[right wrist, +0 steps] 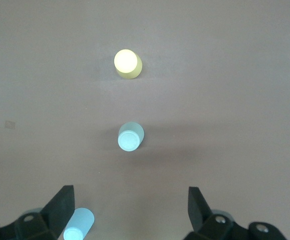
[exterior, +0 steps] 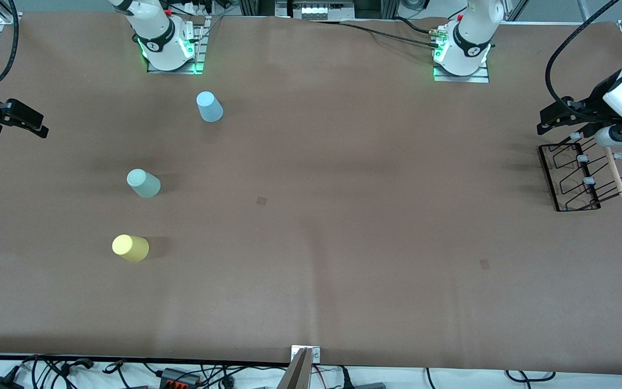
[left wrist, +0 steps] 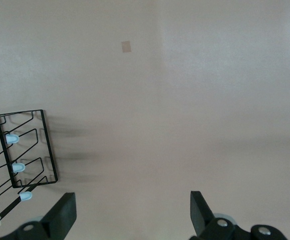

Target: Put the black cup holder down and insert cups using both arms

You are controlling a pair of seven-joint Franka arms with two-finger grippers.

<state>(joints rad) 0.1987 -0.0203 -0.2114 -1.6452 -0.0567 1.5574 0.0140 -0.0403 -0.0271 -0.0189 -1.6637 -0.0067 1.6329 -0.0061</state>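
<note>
The black cup holder (exterior: pixel 581 175) stands on the tabletop (exterior: pixel 343 243) at the left arm's end, and the left tool (exterior: pixel 551 120) hangs just beside it, over the tabletop a little farther from the front camera than the rack. In the left wrist view the rack (left wrist: pixel 22 150) sits off to one side of the left tool (left wrist: pixel 132 212), not between its fingers, so the tool has to shift sideways onto it. The rack's long axis, marked by the light wooden rod handle (exterior: pixel 615 172), runs roughly from far to near. The left arm is plainly the nearer one to it. Its jaws stand wide apart and empty.

The right tool (exterior: pixel 22 121) waits at the right arm's end of the tabletop, jaws spread, holding nothing, well apart from the cups.

Count: one holder, six grey-tipped prongs by my judgement, and three cups, all upside down: the light blue cup (exterior: pixel 209 106) farthest, the mint green cup (exterior: pixel 143 183) between, the yellow cup (exterior: pixel 130 247) nearest.
</note>
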